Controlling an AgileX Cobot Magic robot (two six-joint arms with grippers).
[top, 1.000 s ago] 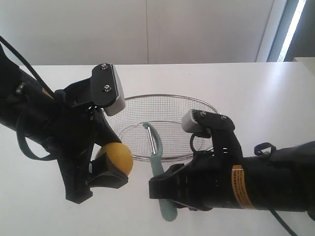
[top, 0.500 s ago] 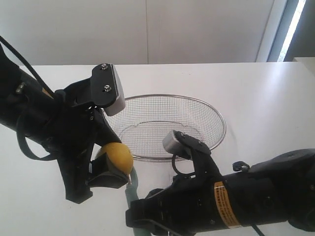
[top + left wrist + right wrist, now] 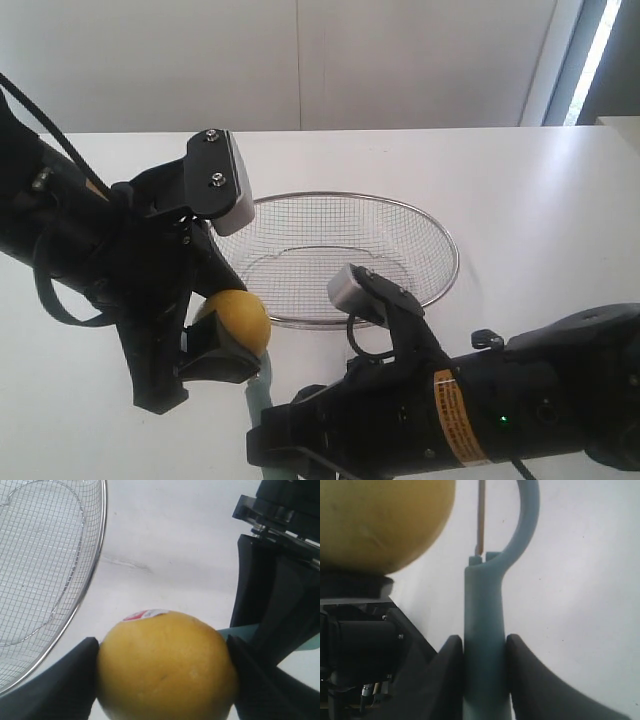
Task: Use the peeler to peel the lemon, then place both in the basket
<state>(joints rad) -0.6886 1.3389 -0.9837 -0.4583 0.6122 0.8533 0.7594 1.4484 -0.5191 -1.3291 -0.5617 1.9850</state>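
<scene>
Black arms [image 3: 100, 265], grey camera housings [image 3: 230, 195], orange label [image 3: 452, 418]

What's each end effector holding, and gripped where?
Left end effector clamps the lemon on opposite sides. Right end effector grips the peeler on its handle, below the head.

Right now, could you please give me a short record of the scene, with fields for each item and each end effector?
lemon: yellow, sticker on its skin, held outside the basket
peeler: teal, head beside the lemon; contact unclear
basket: wire mesh, on the table, holding neither item
left end effector: shut on the lemon
right end effector: shut on the peeler handle
peeling: no peeled patch visible
</scene>
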